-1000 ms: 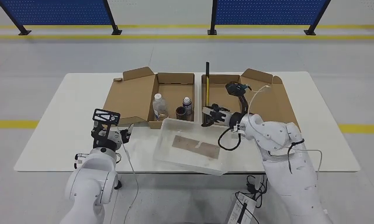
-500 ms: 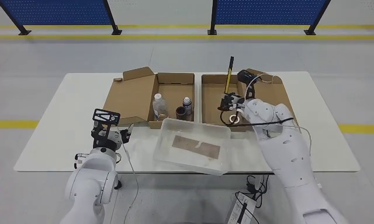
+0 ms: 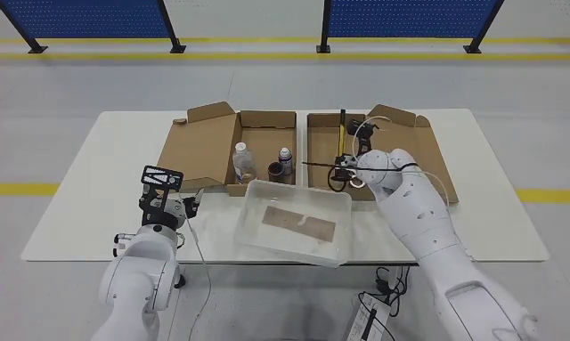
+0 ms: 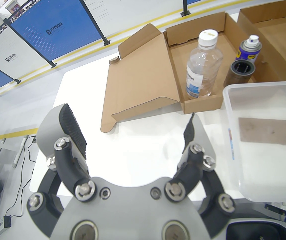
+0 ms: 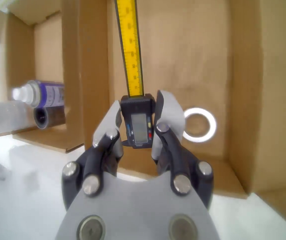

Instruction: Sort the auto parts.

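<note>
Yellow-scaled digital caliper (image 5: 130, 51) is sitting clamped in the right gripper (image 5: 138, 116). The jaws are pinching narrow on either side of the black display head, and the long beam is pointing away toward the far wall of the right-hand cardboard box (image 5: 183, 51). The tool is hanging over that box's floor; whether any part is touching the cardboard, I cannot tell.

A white ring (image 5: 200, 124) is lying flat on the same floor, just beside the gripper's fingers.

The left-hand cardboard box (image 4: 173, 38) is holding three upright items grouped near its front wall: a clear bottle (image 4: 203, 68), a blue spray can (image 4: 249, 51) and a dark cylinder (image 4: 240, 74) (hollow, its open bore showing from above).

The clear tray (image 4: 226, 116) is standing on the table (image 3: 107, 181) in front of both boxes, with a flat brown sheet (image 4: 265, 132) lying in it and no parts visible around that.

The left gripper (image 4: 130, 123) is hovering over bare table near the tray's side, jaws spread wide and holding nothing.

Judgement on progress: sorting is looking nearly done, with four items boxed. What is remaining appears to be lowering the caliper beside the ring and letting go. A risk is the long beam catching the box wall.
</note>
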